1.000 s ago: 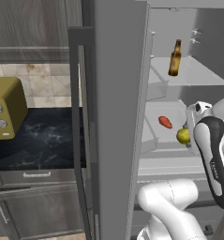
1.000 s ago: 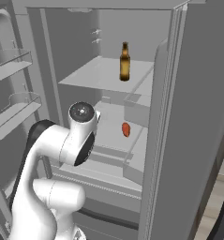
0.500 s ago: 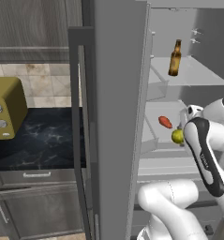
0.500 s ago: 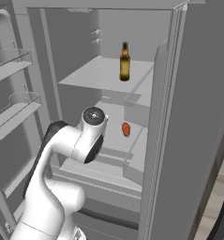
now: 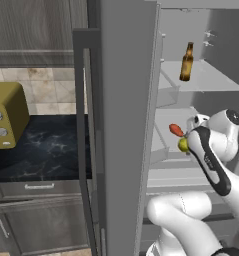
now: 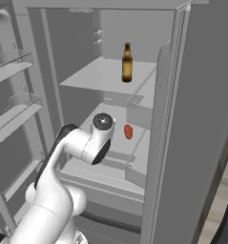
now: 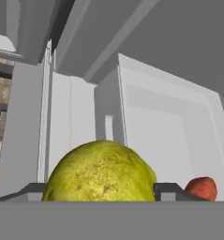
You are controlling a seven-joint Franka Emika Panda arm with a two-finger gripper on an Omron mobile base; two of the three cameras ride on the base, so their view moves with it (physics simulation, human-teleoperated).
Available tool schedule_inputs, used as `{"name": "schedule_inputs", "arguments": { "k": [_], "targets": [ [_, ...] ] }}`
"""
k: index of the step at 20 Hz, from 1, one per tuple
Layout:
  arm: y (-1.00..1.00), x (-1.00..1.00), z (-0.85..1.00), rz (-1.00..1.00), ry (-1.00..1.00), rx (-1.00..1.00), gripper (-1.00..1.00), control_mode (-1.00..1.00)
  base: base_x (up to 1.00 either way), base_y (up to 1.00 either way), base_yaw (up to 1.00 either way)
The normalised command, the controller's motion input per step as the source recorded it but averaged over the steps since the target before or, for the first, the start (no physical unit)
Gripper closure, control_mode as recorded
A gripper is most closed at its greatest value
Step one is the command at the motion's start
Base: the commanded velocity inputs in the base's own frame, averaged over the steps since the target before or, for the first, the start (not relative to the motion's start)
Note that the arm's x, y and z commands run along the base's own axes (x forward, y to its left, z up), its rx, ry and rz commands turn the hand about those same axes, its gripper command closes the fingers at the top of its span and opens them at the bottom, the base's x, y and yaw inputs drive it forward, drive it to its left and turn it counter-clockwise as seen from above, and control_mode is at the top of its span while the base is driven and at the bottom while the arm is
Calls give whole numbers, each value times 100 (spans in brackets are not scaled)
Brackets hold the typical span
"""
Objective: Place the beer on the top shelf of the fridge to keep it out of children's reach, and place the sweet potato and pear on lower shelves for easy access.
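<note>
The brown beer (image 5: 186, 62) (image 6: 127, 63) stands upright on the top shelf (image 5: 211, 80) (image 6: 98, 76) of the open fridge (image 6: 53, 28). One shelf lower (image 6: 113, 116) lies the orange-red sweet potato (image 5: 175, 130) (image 6: 128, 131) (image 7: 201, 188). The yellow-green pear (image 5: 183, 145) (image 7: 101, 172) hangs just beside and below the sweet potato, over this lower shelf. My gripper (image 5: 187, 143) (image 7: 99, 191) is shut on the pear, a fingertip (image 7: 167, 190) pressing each side. In the right base view my own arm hides the hand and the pear.
The fridge's grey door (image 5: 126, 125) stands open at the left of the compartment. A yellow toaster oven (image 5: 6, 115) sits on the dark counter (image 5: 46, 150). Door bins (image 6: 15, 114) line the other open door. A drawer front (image 6: 110, 183) lies below the lower shelf.
My hand has carried the pear a little leftward inside the fridge, closer to the sweet potato. The beer and the sweet potato have not moved.
</note>
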Motion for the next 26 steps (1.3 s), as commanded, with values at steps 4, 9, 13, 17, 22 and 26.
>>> {"name": "schedule_inputs", "arguments": {
  "k": [4,9,13,17,22,26],
  "targets": [
    [-1,50,-16,0,0,0,100,-100,0,0,0],
    [-1,52,-15,0,0,0,100,-100,0,0,0],
    [-4,55,-16,0,0,0,100,-100,0,0,0],
    [-9,54,-18,0,0,2,100,-100,0,0,0],
    [-12,53,-20,0,0,3,100,-100,0,0,0],
    [-18,50,-17,0,0,3,100,-100,0,0,0]
  ]
}}
